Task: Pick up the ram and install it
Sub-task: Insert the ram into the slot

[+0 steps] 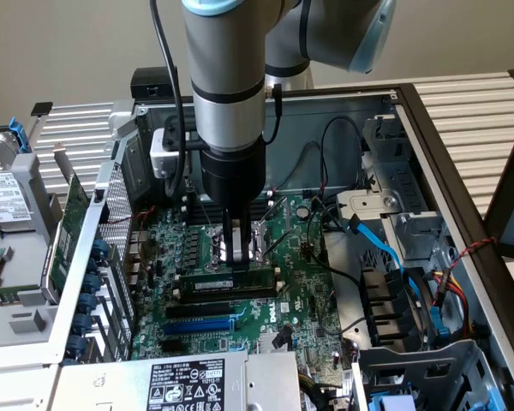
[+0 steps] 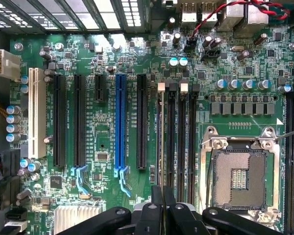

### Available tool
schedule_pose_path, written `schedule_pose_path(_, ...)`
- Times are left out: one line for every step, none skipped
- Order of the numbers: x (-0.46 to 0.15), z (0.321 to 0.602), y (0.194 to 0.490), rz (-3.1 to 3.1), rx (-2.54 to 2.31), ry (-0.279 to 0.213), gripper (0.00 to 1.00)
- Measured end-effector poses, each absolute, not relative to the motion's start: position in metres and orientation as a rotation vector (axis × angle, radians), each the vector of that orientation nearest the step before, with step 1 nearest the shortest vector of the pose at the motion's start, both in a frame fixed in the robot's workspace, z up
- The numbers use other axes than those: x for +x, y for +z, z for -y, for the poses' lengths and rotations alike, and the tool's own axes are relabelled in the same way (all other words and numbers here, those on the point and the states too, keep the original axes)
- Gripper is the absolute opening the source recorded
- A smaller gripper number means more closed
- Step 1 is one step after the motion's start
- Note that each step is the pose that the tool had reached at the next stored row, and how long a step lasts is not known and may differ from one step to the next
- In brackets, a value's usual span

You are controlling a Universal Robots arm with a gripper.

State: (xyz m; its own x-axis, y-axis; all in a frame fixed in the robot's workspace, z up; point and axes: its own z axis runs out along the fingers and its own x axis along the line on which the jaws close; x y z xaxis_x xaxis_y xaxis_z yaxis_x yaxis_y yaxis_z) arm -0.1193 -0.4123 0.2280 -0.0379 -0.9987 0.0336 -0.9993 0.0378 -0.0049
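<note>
The ram (image 1: 259, 278) is a thin green stick standing on edge in the memory slot farthest from the CPU socket on the motherboard (image 1: 304, 295). My gripper (image 1: 232, 262) comes straight down from above, and its narrow fingers are shut on the stick's top edge near its middle. Seen from the wrist, the ram (image 2: 160, 142) is a thin line running away from the shut black gripper (image 2: 162, 195), lined up with the first of several black memory slots (image 2: 182, 142). How deep it sits in the slot I cannot tell.
The open CPU socket (image 2: 237, 178) lies right beside the memory slots. A blue expansion slot (image 2: 120, 127) and black ones sit on the other side. A green expansion card (image 1: 68, 224) stands outside the case at the exterior view's left. Blue cables (image 1: 385, 248) and drive bays crowd the right.
</note>
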Motion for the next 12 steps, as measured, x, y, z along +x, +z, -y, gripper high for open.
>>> schedule_pose_path(-0.1194,0.4123,0.2277,2.248,2.164,0.042,0.13)
schedule_pose_path(-0.1196,0.4123,0.2275,2.248,2.164,0.042,0.13)
schedule_pose_path(-0.1197,0.4123,0.2274,2.248,2.164,0.042,0.14)
schedule_pose_path(-0.1197,0.4123,0.2274,2.248,2.164,0.042,0.14)
schedule_pose_path(-0.1198,0.4123,0.2273,2.248,2.164,0.042,0.21)
schedule_pose_path(-0.1198,0.4123,0.2274,2.248,2.164,0.042,0.21)
schedule_pose_path(-0.1198,0.4123,0.2278,2.249,2.163,0.042,0.21)
schedule_pose_path(-0.1198,0.4123,0.2284,2.25,2.162,0.042,0.21)
schedule_pose_path(-0.1198,0.4123,0.2292,2.251,2.161,0.042,0.21)
schedule_pose_path(-0.1198,0.4123,0.23,2.251,2.161,0.042,0.21)
schedule_pose_path(-0.1198,0.4123,0.2308,2.252,2.16,0.041,0.21)
schedule_pose_path(-0.1198,0.4123,0.2317,2.252,2.16,0.041,0.21)
